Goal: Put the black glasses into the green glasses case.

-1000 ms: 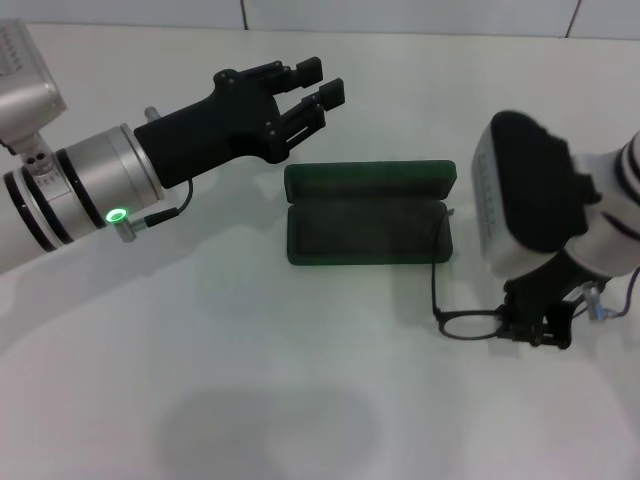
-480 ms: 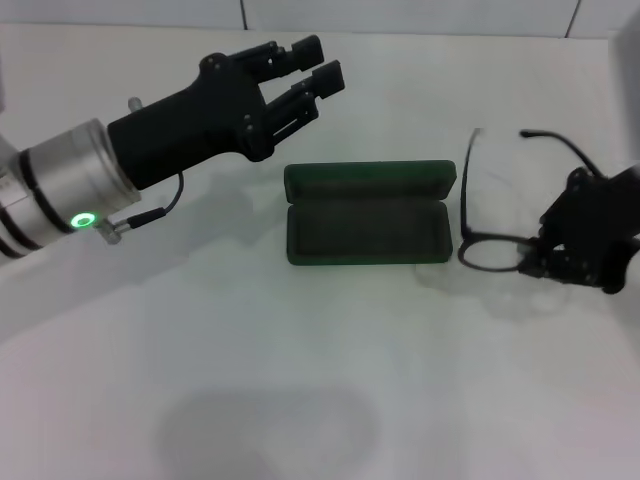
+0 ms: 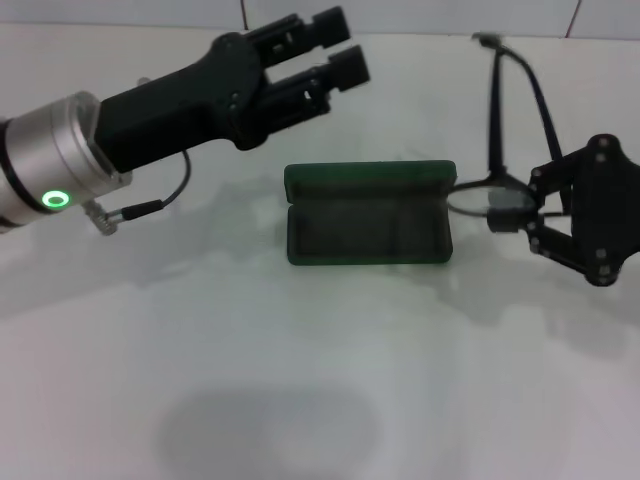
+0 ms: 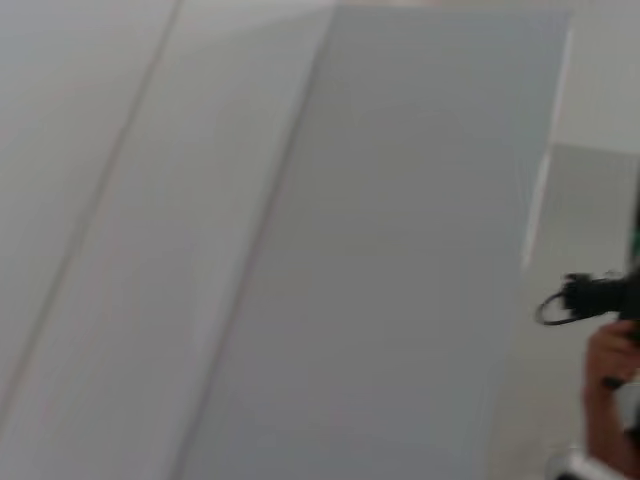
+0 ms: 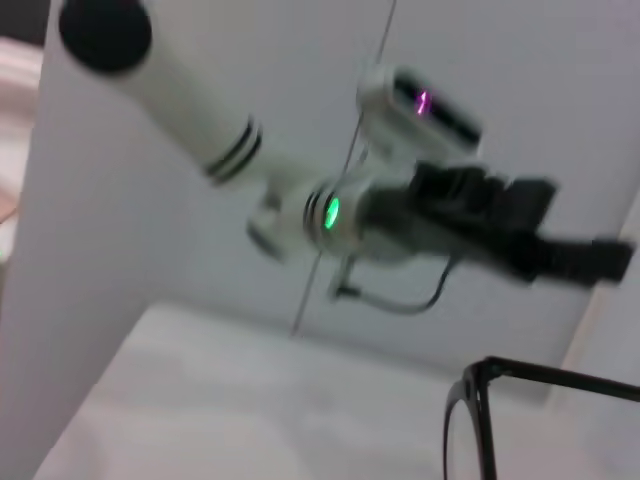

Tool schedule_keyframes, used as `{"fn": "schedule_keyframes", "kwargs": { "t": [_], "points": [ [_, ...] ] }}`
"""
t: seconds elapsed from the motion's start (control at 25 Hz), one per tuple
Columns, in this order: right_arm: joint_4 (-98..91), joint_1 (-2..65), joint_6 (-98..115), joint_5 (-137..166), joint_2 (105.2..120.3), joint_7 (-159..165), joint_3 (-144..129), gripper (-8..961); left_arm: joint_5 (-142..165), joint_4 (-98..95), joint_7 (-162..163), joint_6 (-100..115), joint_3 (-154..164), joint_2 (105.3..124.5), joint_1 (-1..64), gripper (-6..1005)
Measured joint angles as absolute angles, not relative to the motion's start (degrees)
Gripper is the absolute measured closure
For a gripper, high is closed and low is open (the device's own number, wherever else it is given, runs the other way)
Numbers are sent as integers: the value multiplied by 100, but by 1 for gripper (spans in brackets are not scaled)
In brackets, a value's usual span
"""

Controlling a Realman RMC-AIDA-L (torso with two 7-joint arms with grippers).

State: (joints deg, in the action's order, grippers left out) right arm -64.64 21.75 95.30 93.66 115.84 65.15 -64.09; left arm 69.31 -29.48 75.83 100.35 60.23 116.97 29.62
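Note:
The green glasses case (image 3: 368,228) lies open on the white table, lid hinged back toward the far side. My right gripper (image 3: 512,216) hovers just right of the case, shut on the black glasses (image 3: 493,120). They hang in the air with one lens beside the case's right end and the temples pointing up and away. A lens rim and temple of the glasses (image 5: 481,420) show in the right wrist view. My left gripper (image 3: 341,46) is open and holds nothing, raised behind and left of the case. The right wrist view also shows the left gripper (image 5: 575,252) farther off.
The white table (image 3: 300,380) stretches toward me in front of the case. A tiled wall edge runs along the back. In the left wrist view, a person's hand (image 4: 605,350) holds a dark device beside pale wall panels.
My right gripper has lifted the glasses off the table and carried them up and toward the case's right end, tilting the temples upward. The left gripper rose and shifted slightly right.

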Motion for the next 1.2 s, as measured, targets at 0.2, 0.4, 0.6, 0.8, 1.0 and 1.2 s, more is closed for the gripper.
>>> {"fn": "schedule_keyframes", "kwargs": {
  "t": [0.2,0.4,0.6,0.8,1.0,1.2],
  "points": [
    [-5113,2276,9516,8681,11605,4875,-6465,839,7393,-3038,8330,10190,6055,11648,3415,350],
    [-4782,2416,9505,8538,11616,4417,-6537,839,8167,-3023,8981,10196,6056,11630,3911,251],
    [-4743,2475,9469,8565,11605,4286,-6698,839,8367,-3081,9060,10199,6063,11740,4049,217],
    [-4739,2520,9314,8582,11593,4256,-6870,838,8203,-3095,8949,10203,6028,11746,4021,212],
    [-4742,2536,9254,8584,11591,4254,-6925,838,8229,-3152,8952,10210,6104,11749,4023,212],
    [-4758,2591,9207,8584,11589,4253,-6977,838,8501,-3150,9052,10207,6166,11774,4113,212]
  ]
}}
